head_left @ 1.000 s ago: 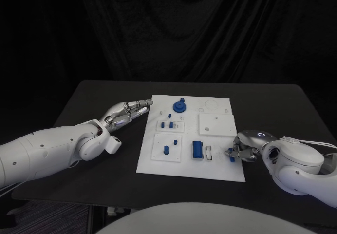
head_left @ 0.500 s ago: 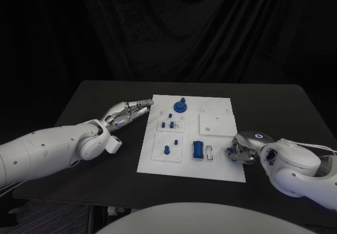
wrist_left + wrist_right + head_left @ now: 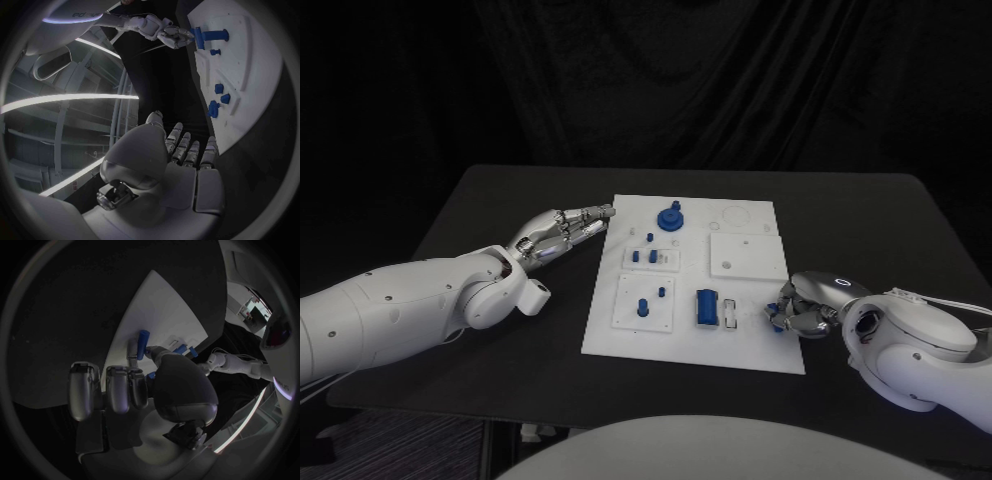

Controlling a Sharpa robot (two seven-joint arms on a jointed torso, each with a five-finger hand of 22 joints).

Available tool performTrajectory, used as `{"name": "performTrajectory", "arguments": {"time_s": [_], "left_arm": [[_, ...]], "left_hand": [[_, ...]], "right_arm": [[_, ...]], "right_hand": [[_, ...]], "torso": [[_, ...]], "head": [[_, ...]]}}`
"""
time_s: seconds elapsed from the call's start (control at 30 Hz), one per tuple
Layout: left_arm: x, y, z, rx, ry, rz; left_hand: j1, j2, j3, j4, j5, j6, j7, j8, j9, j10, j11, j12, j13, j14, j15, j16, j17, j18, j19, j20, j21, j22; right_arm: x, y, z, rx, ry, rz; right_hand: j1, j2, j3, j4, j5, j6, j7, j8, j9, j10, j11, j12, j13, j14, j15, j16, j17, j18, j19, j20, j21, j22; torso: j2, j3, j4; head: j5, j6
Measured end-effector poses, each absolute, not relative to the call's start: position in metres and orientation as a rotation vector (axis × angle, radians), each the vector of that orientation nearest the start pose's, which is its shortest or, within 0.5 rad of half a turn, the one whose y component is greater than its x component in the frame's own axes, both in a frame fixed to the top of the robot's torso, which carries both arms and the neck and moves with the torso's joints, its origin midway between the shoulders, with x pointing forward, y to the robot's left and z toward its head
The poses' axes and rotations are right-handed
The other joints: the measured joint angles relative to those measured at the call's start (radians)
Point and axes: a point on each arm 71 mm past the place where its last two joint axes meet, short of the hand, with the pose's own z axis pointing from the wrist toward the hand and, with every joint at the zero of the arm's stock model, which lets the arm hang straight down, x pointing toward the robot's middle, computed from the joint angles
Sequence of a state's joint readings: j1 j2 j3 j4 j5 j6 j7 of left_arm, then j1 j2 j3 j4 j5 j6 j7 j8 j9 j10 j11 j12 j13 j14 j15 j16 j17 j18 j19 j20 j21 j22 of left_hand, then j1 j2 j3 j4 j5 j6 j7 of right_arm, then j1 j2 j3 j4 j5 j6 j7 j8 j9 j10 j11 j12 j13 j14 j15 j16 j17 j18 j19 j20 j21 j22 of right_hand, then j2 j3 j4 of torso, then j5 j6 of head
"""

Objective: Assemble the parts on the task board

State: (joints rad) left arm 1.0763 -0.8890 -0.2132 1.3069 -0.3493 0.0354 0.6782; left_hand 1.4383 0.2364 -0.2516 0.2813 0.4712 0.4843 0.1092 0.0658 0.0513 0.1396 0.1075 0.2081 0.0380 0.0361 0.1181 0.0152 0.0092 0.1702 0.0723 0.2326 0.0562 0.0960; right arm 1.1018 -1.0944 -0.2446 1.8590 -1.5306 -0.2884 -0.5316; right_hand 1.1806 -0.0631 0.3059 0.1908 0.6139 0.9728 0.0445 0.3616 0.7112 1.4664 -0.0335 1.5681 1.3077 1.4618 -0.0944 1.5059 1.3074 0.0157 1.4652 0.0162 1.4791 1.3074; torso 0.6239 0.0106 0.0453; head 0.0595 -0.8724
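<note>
At the lower right of the head view, the right hand (image 3: pixel 800 312) sits hunched against the right edge of the task board (image 3: pixel 747 345), fingers curled in tight around a small blue part (image 3: pixel 775 308) that peeks out at its fingertips; the right wrist view shows a speck of blue (image 3: pixel 151 374) tucked by the thumb, so it looks pinched, though the grip itself is mostly hidden behind the hand's own bulk. Just beside it on the board, a chunky blue block (image 3: pixel 707 306) stands with a slimmer white piece (image 3: pixel 731 312) between block and hand. Further left, two small blue pegs (image 3: pixel 640 305) stand on a raised white square, more pegs (image 3: pixel 643 256) stand on the square above, and a round blue knob (image 3: pixel 671 217) stands near the board's top edge. A bare raised white square (image 3: pixel 741 254) lies at upper right of the board. Over at left centre, the left hand (image 3: pixel 564 231) hovers off the board's upper left corner above the black table (image 3: pixel 473 215), fingers stretched out together, holding nothing.
</note>
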Motion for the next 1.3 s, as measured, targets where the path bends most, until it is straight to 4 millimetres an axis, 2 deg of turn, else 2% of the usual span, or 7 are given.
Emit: {"name": "performTrajectory", "arguments": {"time_s": [0.03,0.07,0.33,0.53,0.97,1.0,1.3], "left_arm": [[0.451,0.277,-0.287,-0.719,1.664,-1.604],[0.451,0.277,-0.287,-0.720,1.664,-1.604],[0.451,0.276,-0.288,-0.719,1.665,-1.607],[0.451,0.276,-0.288,-0.719,1.666,-1.607],[0.451,0.274,-0.288,-0.717,1.666,-1.610],[0.451,0.274,-0.288,-0.717,1.666,-1.609],[0.451,0.274,-0.288,-0.717,1.667,-1.609]], "left_hand": [[0.000,0.000,0.000,0.000,0.000,0.000,0.000,0.000,0.000,0.000,0.000,0.000,0.000,0.000,0.000,0.000,0.000,0.000,0.000,0.000,0.000,0.000],[0.000,0.000,0.000,0.000,0.000,0.000,0.000,0.000,0.000,0.000,0.000,0.000,0.000,0.000,0.000,0.000,0.000,0.000,0.000,0.000,0.000,0.000],[0.004,0.004,0.000,0.000,0.000,0.004,0.004,0.000,0.000,0.000,0.000,0.000,0.000,0.000,0.000,0.000,0.000,0.000,0.000,0.000,0.000,0.000],[0.004,0.004,0.000,0.000,0.000,0.004,0.004,0.000,0.000,0.000,0.000,0.000,0.000,0.000,0.000,0.000,0.000,0.000,0.000,0.000,0.000,0.000],[0.004,0.004,0.000,0.000,0.000,0.004,0.004,0.000,0.000,0.000,0.000,0.000,0.000,0.000,0.000,0.000,0.000,0.000,0.000,0.000,0.000,-0.002],[0.004,0.004,0.000,0.000,0.000,0.004,0.004,0.000,0.000,0.000,0.000,0.000,0.000,0.000,0.000,0.000,0.000,0.000,0.000,0.000,0.000,-0.002],[0.004,0.004,0.000,0.000,0.000,0.000,0.007,0.000,0.000,0.000,0.000,0.000,0.000,0.000,0.000,0.000,0.000,0.000,0.000,0.000,0.000,-0.002]], "right_arm": [[0.364,-0.247,-0.271,0.014,2.056,0.302],[0.365,-0.248,-0.270,0.041,2.063,0.312],[0.372,-0.247,-0.258,0.317,2.110,0.438],[0.374,-0.238,-0.260,0.422,2.130,0.509],[0.379,-0.220,-0.272,0.432,2.148,0.564],[0.380,-0.219,-0.272,0.430,2.149,0.565],[0.380,-0.214,-0.278,0.399,2.163,0.564]], "right_hand": [[-0.004,0.002,0.013,-0.013,0.000,-0.001,0.001,-0.002,-0.023,0.000,0.000,0.000,0.000,0.000,0.000,0.000,0.000,0.000,0.000,0.000,0.000,0.000],[-0.009,0.001,0.017,-0.014,0.000,0.000,0.000,-0.001,-0.027,0.000,0.000,0.000,0.000,0.000,0.000,0.000,0.000,0.000,0.000,0.000,0.000,0.000],[-0.021,0.003,0.037,-0.026,-0.004,0.008,-0.001,0.003,-0.024,0.000,0.000,0.000,0.000,0.000,0.000,0.000,0.000,0.000,0.000,0.000,0.000,0.000],[-0.030,0.001,0.040,-0.028,-0.004,0.009,-0.001,0.007,-0.024,0.000,0.000,0.000,0.000,0.000,0.000,0.000,0.000,0.000,0.000,0.000,-0.002,0.000],[-0.056,0.001,0.059,-0.040,-0.024,0.008,0.000,0.007,-0.023,0.000,0.000,0.000,0.000,0.000,0.000,0.000,0.000,0.000,0.000,0.000,-0.005,0.000],[-0.057,0.000,0.072,-0.053,-0.027,0.008,0.000,0.007,-0.023,0.000,0.000,0.000,0.000,0.000,0.000,0.000,0.000,0.000,0.000,0.000,-0.005,0.000],[-0.062,0.005,0.073,-0.053,-0.042,0.008,0.000,0.007,-0.022,0.000,0.000,0.000,0.000,0.000,0.000,0.000,0.000,0.000,0.000,0.000,-0.005,0.000]], "torso": [[0.000,-0.0003,0.0003],[0.000,-0.0005,0.0004],[0.000,-0.0018,0.0007],[0.001,-0.0011,0.0004],[0.002,0.0002,-0.0009],[0.002,0.0003,-0.0009],[0.002,0.0001,-0.0010]], "head": [[0.000,0.000],[-0.001,0.000],[-0.003,0.000],[0.002,0.000],[0.001,0.000],[0.001,0.000],[0.000,0.000]]}}
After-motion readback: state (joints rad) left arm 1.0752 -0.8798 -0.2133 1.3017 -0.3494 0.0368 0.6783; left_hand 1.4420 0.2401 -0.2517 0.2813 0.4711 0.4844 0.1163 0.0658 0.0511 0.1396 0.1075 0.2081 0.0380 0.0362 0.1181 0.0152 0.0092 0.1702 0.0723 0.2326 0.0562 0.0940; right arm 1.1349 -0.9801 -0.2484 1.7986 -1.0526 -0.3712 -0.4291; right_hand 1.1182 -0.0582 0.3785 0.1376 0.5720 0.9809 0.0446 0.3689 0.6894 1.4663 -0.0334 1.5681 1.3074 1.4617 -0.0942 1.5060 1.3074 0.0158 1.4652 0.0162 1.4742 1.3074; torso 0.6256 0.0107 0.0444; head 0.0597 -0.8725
